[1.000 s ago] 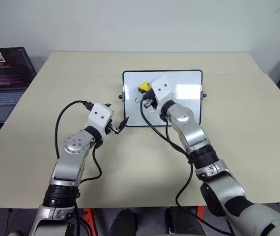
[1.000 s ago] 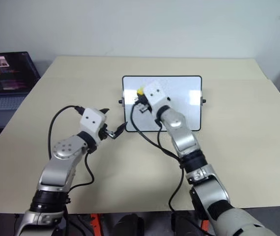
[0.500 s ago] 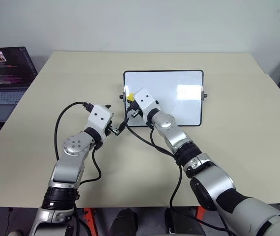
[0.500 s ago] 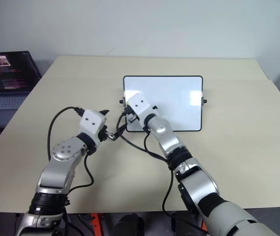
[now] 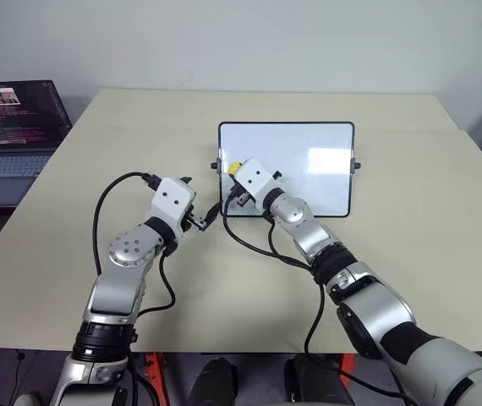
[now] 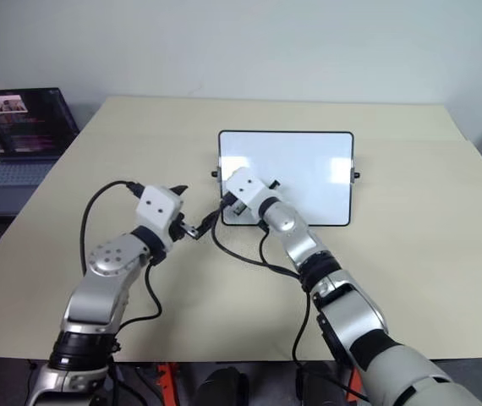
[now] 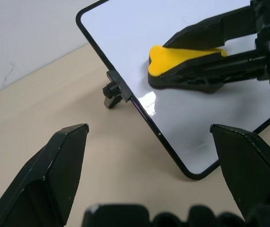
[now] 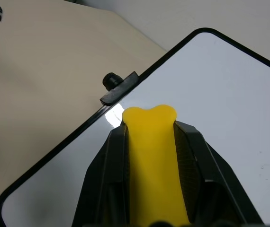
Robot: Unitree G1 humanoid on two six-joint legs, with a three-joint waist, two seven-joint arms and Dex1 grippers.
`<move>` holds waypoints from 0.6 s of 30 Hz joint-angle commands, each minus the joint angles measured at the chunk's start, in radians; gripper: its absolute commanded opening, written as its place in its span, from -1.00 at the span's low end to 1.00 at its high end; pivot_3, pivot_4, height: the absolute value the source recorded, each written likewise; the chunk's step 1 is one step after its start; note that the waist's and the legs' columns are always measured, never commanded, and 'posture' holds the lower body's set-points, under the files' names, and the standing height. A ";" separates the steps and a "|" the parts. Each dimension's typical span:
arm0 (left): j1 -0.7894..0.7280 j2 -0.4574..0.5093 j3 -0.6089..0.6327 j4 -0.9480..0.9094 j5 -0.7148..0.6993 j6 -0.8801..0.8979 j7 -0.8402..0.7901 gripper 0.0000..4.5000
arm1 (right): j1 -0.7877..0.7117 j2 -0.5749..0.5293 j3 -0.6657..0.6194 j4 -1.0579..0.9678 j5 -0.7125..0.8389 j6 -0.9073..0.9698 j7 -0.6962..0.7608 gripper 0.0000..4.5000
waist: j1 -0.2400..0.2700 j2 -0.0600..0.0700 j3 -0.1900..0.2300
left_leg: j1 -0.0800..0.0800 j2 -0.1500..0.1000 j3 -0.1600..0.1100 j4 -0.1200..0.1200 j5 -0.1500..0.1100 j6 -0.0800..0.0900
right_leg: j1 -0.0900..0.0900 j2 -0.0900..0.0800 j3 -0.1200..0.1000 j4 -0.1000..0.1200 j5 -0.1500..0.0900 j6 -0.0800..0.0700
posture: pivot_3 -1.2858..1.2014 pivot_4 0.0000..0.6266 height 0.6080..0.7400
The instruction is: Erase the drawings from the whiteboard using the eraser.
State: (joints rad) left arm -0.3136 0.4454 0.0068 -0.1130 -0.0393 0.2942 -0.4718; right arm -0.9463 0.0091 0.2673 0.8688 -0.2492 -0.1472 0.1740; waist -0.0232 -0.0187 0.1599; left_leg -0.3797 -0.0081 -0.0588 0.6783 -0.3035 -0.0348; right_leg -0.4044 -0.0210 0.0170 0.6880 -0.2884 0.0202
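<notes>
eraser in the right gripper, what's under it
The whiteboard is under the yellow eraser, near its left edge by the small black knob. The white surface around looks clean; the patch directly beneath the eraser is covered, so any marks there cannot be seen.

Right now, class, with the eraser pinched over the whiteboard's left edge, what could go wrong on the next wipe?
1. The whiteboard lies loose on the table; the left end effector is open beside its corner, not holding it, so wiping may push it.
2. The eraser is squeezed narrow in the right end effector, so the black fingers might rub the surface.
</notes>
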 commanded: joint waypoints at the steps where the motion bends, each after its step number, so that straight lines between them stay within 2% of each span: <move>1: -0.026 0.000 0.007 -0.006 -0.007 -0.027 -0.001 1.00 | 0.026 -0.061 -0.041 0.031 0.000 0.043 -0.027 -0.53 | 0.000 0.000 0.000 | 0.000 0.000 0.000 0.000 0.000 0.000 | 0.000 0.000 0.000 0.001 0.000 0.000 | 0.03 -0.52 1.00; 7: -0.040 -0.001 0.003 0.015 -0.006 -0.038 -0.004 1.00 | 0.057 -0.106 -0.051 0.004 0.007 0.052 -0.019 -0.53 | 0.002 0.000 0.000 | 0.004 -0.001 0.000 0.000 0.001 0.001 | 0.003 0.000 0.000 0.003 0.001 -0.001 | 0.03 -0.52 1.00; 11: -0.048 -0.003 0.003 0.025 -0.005 -0.045 -0.003 1.00 | 0.077 -0.123 -0.050 -0.027 0.008 0.061 -0.010 -0.53 | 0.001 0.001 0.001 | 0.018 0.000 -0.001 -0.002 0.001 0.001 | 0.019 0.000 -0.001 -0.002 0.000 -0.001 | 0.03 -0.52 1.00; 18: -0.052 -0.005 0.002 0.029 -0.005 -0.049 -0.002 1.00 | 0.114 -0.107 -0.063 -0.138 0.040 0.099 0.013 -0.53 | 0.001 0.001 0.000 | 0.017 0.000 -0.003 -0.002 0.001 0.001 | 0.019 0.001 -0.001 -0.004 0.001 0.000 | 0.03 -0.52 1.00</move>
State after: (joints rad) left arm -0.3533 0.4416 0.0057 -0.0663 -0.0390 0.2667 -0.4731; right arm -0.8549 -0.0875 0.2439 0.7344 -0.2307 -0.1097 0.1859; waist -0.0222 -0.0181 0.1604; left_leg -0.3630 -0.0083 -0.0615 0.6760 -0.3025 -0.0335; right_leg -0.3852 -0.0205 0.0154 0.6830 -0.2876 0.0200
